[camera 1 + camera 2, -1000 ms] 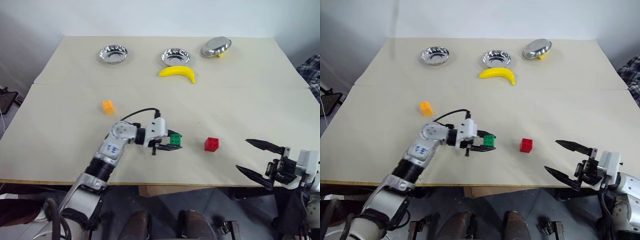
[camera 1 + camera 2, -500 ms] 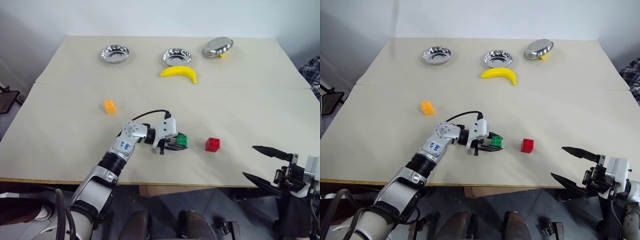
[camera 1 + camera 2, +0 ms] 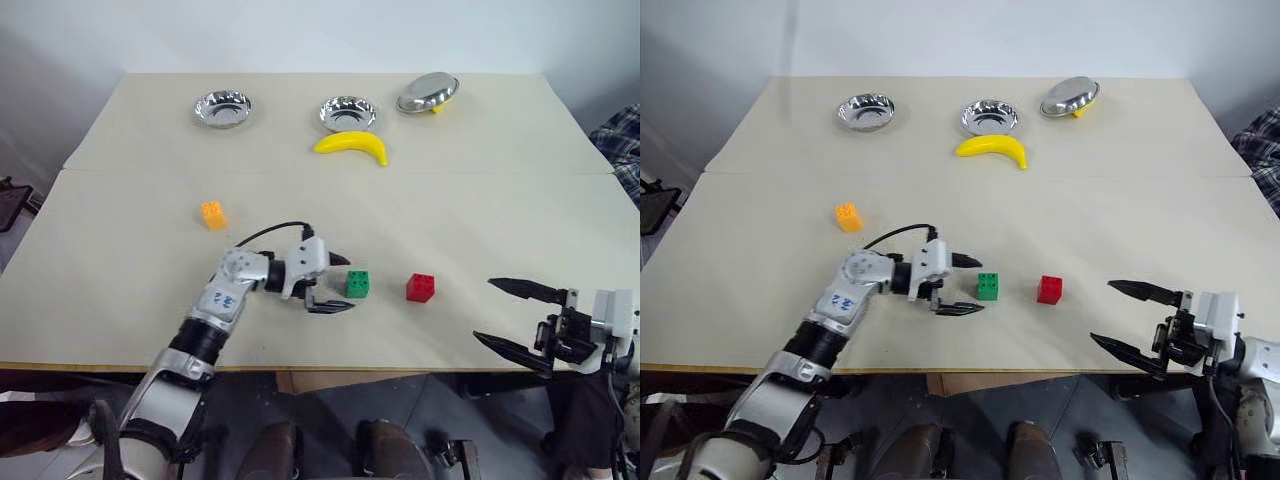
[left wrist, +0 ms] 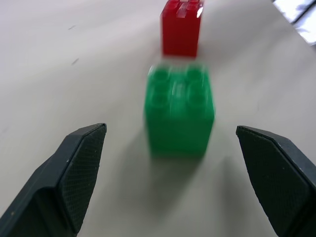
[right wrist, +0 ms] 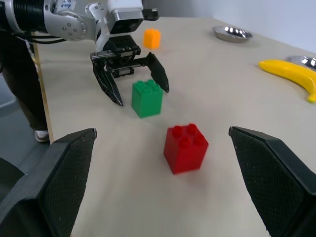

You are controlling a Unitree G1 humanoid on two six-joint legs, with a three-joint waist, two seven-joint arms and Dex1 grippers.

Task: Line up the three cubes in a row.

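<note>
The left gripper point(image 3: 335, 283) lies low on the beige table point(image 3: 500, 220), its two black, textured fingers spread wide and holding nothing; the green cube point(image 3: 357, 284), a studded plastic block, stands free on the tabletop just off the fingertips, at 3 o'clock from them. Just beyond it, again at 3 o'clock with a small gap between, stands the red cube point(image 3: 421, 288), matching in shape and size. The orange cube point(image 3: 213, 214) sits well apart, at about 10 o'clock from the left gripper, out of line with the other two. Nothing lies between the green and red cubes. Over the table's near right part at 4 o'clock, the right gripper point(image 3: 510, 318) hangs released and empty, its pointed fingers far apart. Along the far edge, at 12 o'clock, lie a smooth yellow banana point(image 3: 352, 146) and three shiny round metal bowls point(image 3: 224, 108), the rightmost tilted.
</note>
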